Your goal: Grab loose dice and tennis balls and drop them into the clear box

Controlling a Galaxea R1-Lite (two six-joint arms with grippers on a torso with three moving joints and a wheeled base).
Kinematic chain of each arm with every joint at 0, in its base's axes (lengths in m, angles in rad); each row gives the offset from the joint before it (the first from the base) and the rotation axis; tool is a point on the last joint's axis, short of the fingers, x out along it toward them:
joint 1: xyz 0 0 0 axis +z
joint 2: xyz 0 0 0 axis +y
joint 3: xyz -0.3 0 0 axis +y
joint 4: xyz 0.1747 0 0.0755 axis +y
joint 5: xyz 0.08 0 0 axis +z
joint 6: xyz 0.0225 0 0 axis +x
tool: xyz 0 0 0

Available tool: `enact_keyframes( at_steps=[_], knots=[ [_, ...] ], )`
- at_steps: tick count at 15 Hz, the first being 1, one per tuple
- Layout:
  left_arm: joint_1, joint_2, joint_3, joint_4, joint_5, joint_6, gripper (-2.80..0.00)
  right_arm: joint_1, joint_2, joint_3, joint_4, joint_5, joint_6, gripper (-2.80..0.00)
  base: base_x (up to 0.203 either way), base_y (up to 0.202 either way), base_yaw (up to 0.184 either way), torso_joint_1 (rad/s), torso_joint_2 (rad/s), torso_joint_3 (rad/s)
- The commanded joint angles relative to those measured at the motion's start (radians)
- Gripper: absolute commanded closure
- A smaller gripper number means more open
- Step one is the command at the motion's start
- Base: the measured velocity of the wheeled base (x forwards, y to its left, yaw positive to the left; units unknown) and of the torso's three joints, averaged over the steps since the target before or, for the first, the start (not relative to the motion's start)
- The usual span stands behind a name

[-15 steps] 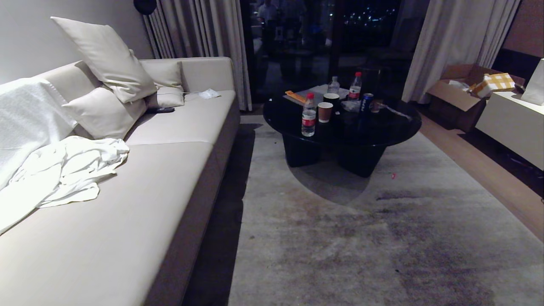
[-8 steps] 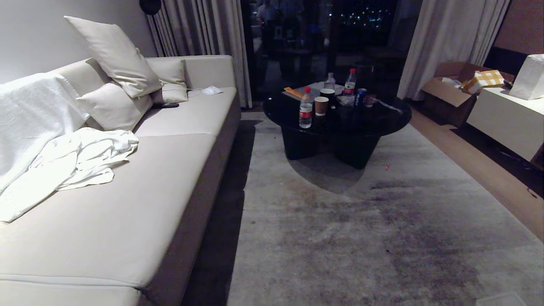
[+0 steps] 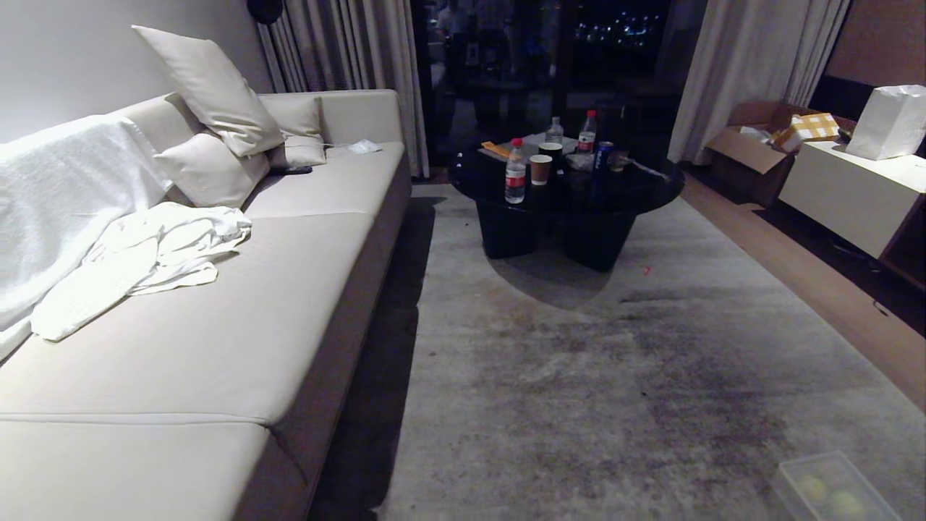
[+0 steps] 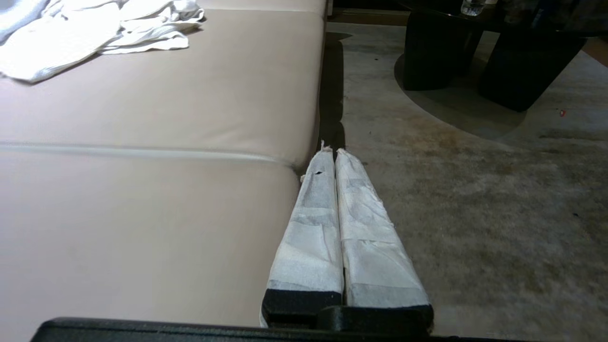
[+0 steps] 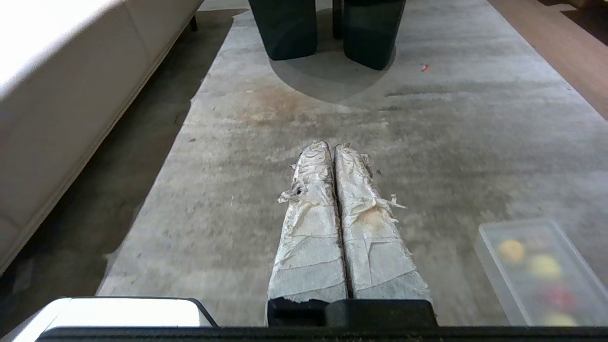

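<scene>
Left gripper (image 4: 335, 151): jaws pressed together, nothing held, level over the sofa's (image 4: 156, 109) front edge. White cloth (image 4: 102, 26) is seen on the cushion well ahead of the jaws and to their left. Black table (image 4: 494, 61) is seen ahead and to the right of those jaws, legs on the rug (image 4: 475, 213).

Right gripper (image 5: 332, 146): jaws pressed together, nothing held, level above the rug. Table legs are seen straight ahead of these jaws, well apart. A small red speck (image 5: 424, 67) lies ahead and slightly right.

Clear box (image 5: 489, 254) is seen on the rug, behind and to the right of the right jaws, near but not touching. Blurred round shapes, yellow and red, are seen inside; whether dice or tennis balls cannot be told. No loose dice or balls are seen near either pair of jaws.
</scene>
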Motion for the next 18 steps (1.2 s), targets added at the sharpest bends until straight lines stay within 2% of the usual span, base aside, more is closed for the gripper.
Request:
enact_keyframes(
  at_steps=[1, 3, 18],
  knots=[
    [0.0, 0.002, 0.002, -0.001, 0.002, -0.002, 0.0, -0.001, 0.001, 0.0, 0.0, 0.001, 0.0, 0.0, -0.182, 0.0, -0.003, 0.006, 0.0, 0.003],
    [0.0, 0.002, 0.002, -0.002, 0.002, -0.005, 0.0, 0.0, 0.001, 0.0, 0.0, 0.001, 0.003, 0.0, -0.118, 0.0, -0.003, 0.007, 0.0, 0.005],
    [0.0, 0.002, 0.002, -0.002, 0.002, -0.004, 0.0, 0.0, 0.001, 0.0, 0.001, -0.001, 0.003, 0.0, 0.0, 0.0, 0.0, 0.0, 0.0, 0.0]
  ],
)
